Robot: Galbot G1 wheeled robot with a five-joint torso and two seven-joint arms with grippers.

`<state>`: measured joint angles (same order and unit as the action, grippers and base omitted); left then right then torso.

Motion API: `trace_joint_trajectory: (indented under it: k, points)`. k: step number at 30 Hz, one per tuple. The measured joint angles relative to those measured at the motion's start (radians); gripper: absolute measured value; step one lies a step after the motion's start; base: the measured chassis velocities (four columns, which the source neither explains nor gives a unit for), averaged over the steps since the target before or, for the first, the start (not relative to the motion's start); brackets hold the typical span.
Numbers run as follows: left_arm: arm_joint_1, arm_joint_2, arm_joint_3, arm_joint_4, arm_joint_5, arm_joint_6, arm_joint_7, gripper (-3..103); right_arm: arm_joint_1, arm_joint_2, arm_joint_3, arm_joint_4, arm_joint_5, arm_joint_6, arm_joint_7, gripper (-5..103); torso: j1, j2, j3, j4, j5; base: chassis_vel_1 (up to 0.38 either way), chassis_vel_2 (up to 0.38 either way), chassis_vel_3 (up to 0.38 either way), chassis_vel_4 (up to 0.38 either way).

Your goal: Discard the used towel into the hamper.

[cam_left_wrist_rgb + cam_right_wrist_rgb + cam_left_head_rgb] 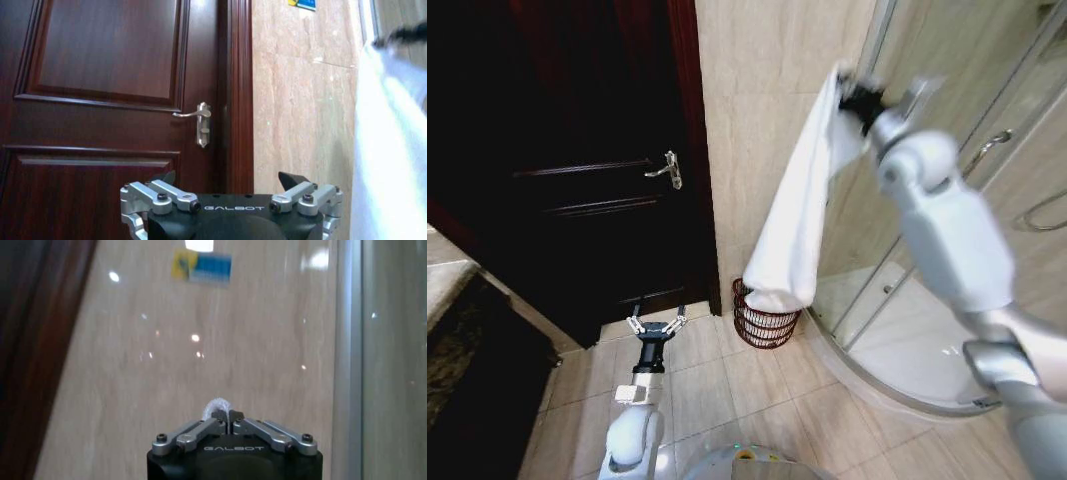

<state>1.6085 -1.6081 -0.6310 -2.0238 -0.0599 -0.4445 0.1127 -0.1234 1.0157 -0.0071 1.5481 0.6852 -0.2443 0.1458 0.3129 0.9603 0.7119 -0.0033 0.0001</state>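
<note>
A long white towel (pixel 799 215) hangs from my right gripper (pixel 855 95), which is raised high near the shower frame and shut on its top edge; a tuft of the towel (pixel 217 407) sticks out between the closed fingers. The towel's lower end hangs just above the hamper (pixel 762 322), a small dark red-brown openwork basket on the floor against the tiled wall. The towel (pixel 390 150) also shows in the left wrist view. My left gripper (pixel 656 322) is low by the door, fingers spread open and holding nothing.
A dark wooden door (pixel 577 170) with a metal lever handle (pixel 667 170) stands to the left. A curved glass shower enclosure (pixel 927 340) with a raised base fills the right. A counter edge (pixel 447 275) is at far left. Tiled floor lies between.
</note>
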Motion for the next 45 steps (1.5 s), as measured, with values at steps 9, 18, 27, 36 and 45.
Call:
trace_joint_trajectory:
  k: [9, 18, 27, 36, 45]
  points:
    - [0.012, 0.0, -0.002, -0.01, 0.004, -0.003, -0.004, 100, -0.011, 0.087, -0.019, -0.169, -0.064, 0.142, 0.009, 1, 0.0, 0.0, 0.0, -0.0003, -0.0008, 0.0, 0.0, 0.0, 0.0]
    - [0.015, 0.0, -0.004, -0.01, 0.0, -0.011, -0.005, 100, -0.2, 0.073, -0.031, 0.034, -0.01, 0.085, 0.045, 1, 0.0, 0.0, 0.0, -0.0001, -0.0004, 0.0, 0.0, 0.0, 0.0]
    - [0.026, 0.0, -0.012, -0.013, -0.018, -0.018, -0.006, 100, -0.37, 0.088, 0.05, -0.042, -0.074, 0.077, 0.038, 1, 0.0, 0.0, 0.0, -0.0003, 0.0001, 0.0, 0.0, 0.0, 0.0]
    - [0.027, 0.0, -0.015, -0.012, -0.028, -0.019, -0.005, 100, -0.367, 0.096, 0.08, -0.208, -0.121, -0.007, 0.016, 1, 0.0, 0.0, 0.0, -0.0004, 0.0001, 0.0, 0.0, 0.0, 0.0]
    - [0.024, 0.0, -0.024, 0.002, -0.042, -0.023, -0.005, 100, -0.295, 0.141, 0.061, -0.314, -0.423, 0.139, -0.008, 1, 0.0, 0.0, 0.0, -0.0001, -0.0006, 0.0, 0.0, 0.0, 0.0]
